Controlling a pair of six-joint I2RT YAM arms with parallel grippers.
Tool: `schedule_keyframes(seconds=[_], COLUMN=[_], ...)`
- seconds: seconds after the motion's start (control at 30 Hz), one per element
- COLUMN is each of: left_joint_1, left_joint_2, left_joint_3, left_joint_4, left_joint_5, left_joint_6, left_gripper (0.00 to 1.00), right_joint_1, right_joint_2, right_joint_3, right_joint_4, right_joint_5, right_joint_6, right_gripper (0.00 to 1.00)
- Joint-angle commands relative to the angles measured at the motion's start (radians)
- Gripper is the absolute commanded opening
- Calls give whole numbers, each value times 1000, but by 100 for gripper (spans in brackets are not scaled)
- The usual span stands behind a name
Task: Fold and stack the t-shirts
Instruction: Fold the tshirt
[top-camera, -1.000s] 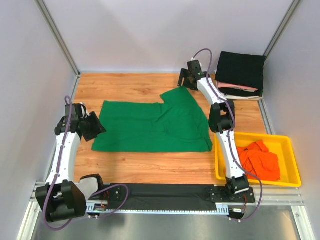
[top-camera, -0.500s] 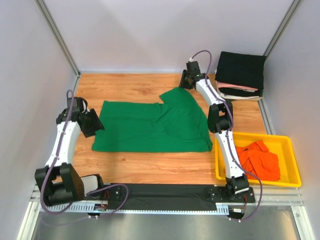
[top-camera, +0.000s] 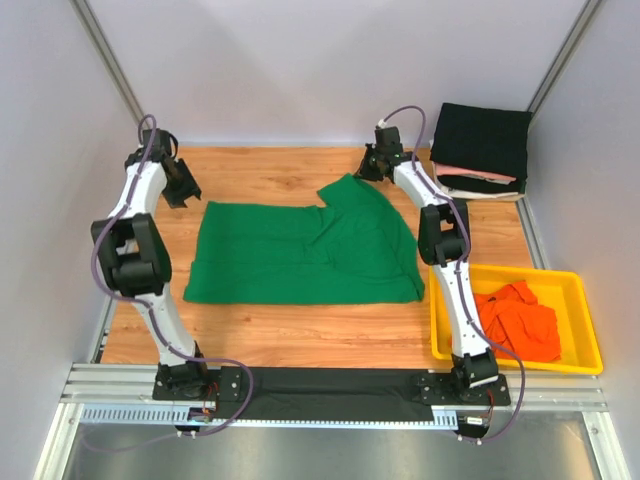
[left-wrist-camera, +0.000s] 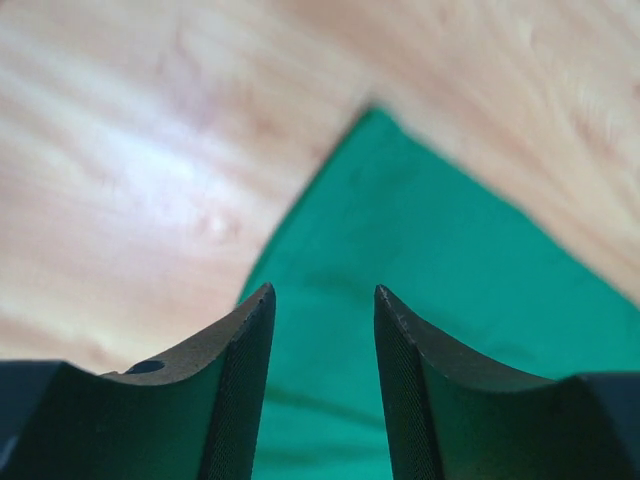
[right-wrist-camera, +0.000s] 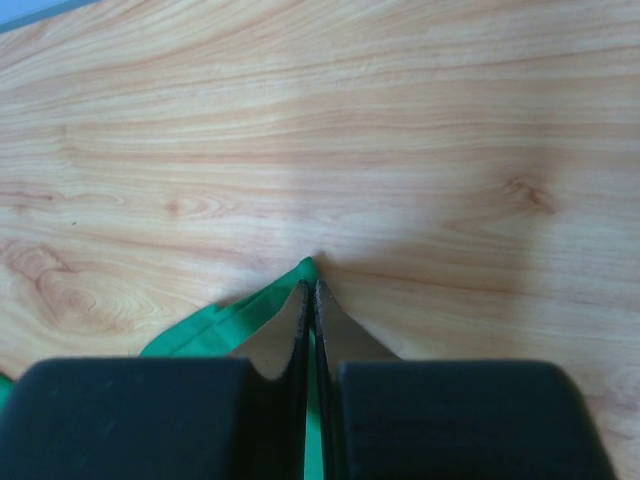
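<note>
On my feed the wooden table (top-camera: 270, 175) has a green t-shirt (top-camera: 300, 255) spread flat across the middle, a folded stack (top-camera: 485, 145) at 1 o'clock, and a yellow bin (top-camera: 510, 270) down at 4 o'clock.

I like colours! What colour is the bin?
Yellow; the bin shows best in the top view.

Bare table (top-camera: 300, 335) lies open across the lower middle of the top view, below the green t-shirt (top-camera: 300, 255), with a narrower strip above it. A stack of folded clothes (top-camera: 485, 150) blocks the upper right corner. The yellow bin (top-camera: 575, 300) fills the lower right, with the right arm (top-camera: 447, 245) along its left side.
</note>
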Motion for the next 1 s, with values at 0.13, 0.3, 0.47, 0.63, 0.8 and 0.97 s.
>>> schedule_keyframes(seconds=[0.13,0.3,0.47,0.63,0.8,0.97], left_joint_1=[-11,-25,-35,-46,-55,-68], left_joint_2=[332,425,468,476,450,453], left_joint_3=[284,354,374,349,311,321], left_joint_4=[-8,-2,12,19,32,33], left_joint_5=[14,32,54,49,39,37], left_joint_6=[61,70,64,52,53,73], left_gripper=[51,52,52,52,49,35], right_joint_1=[6,5,6,5,2,2], right_joint_2=[-88,-100,-108,-109,-108,-108], right_joint_3=[-133,-149,-166,-172,-175,-181], right_joint_4=[29,48,63,65,63,63], right_joint_5=[-83,-124,-141,-138,-146,-149], right_joint_6=[22,37,51,51,57,55], right_gripper=[0,0,0,0,0,0])
